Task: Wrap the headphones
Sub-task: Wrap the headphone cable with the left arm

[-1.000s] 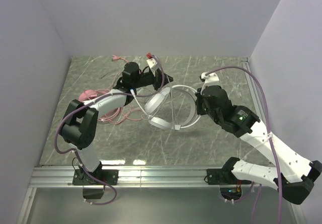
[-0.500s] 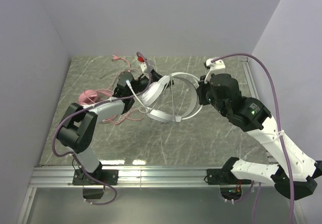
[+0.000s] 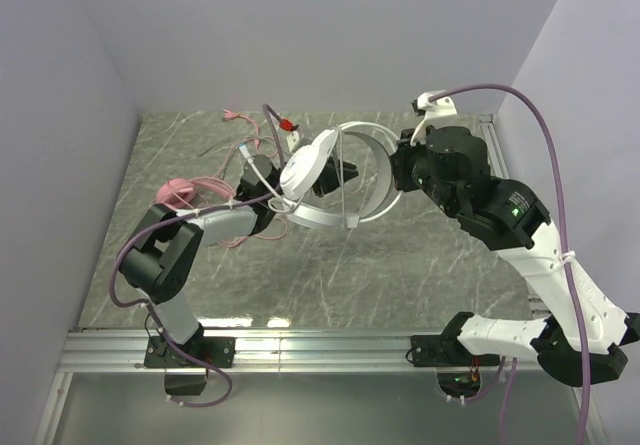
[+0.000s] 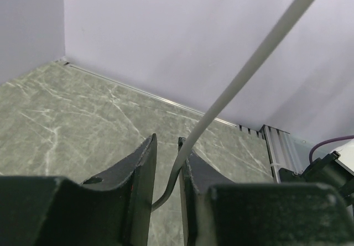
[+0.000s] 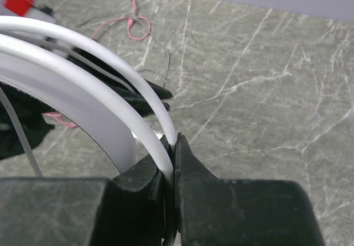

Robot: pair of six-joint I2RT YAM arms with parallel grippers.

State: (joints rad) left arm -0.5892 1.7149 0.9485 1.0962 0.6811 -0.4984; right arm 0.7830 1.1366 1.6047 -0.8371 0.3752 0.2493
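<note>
Right gripper (image 5: 173, 144) jaws are seen pressed together on the thin outer hoop of the headband (image 5: 94, 50) of the white-grey headset (image 3: 308, 165). No gap is left between the fingers and the hoop. In the overhead view this grip is placed right of centre, at the right-hand end of the headband's arc. The headset is stretched from there toward the middle of the frame, and its round padded cup is turned up toward the camera. Whether the headset's lower edge is resting on the table (image 3: 430, 255) cannot be told.

The left gripper (image 4: 166, 146) is shown with its jaws a little apart. A narrow slot is left between the two dark fingers, and the thin cord (image 4: 251, 63) is passed down through it. The cord is passed by the tip of the finger on the right of the left wrist view and is laid against the inner edge of the other finger, but it is not pinched. From the slot it is drawn taut up to the upper right corner of that view. In the overhead view this gripper is placed just beside the white cup, near the centre.

The pink headset (image 3: 178, 189) is laid on the table at the left of the overhead frame, beside the left forearm. Its pink cord (image 3: 235, 117) is spread loosely behind and under that arm, with its free end lying near the upper left of the marbled surface.
</note>
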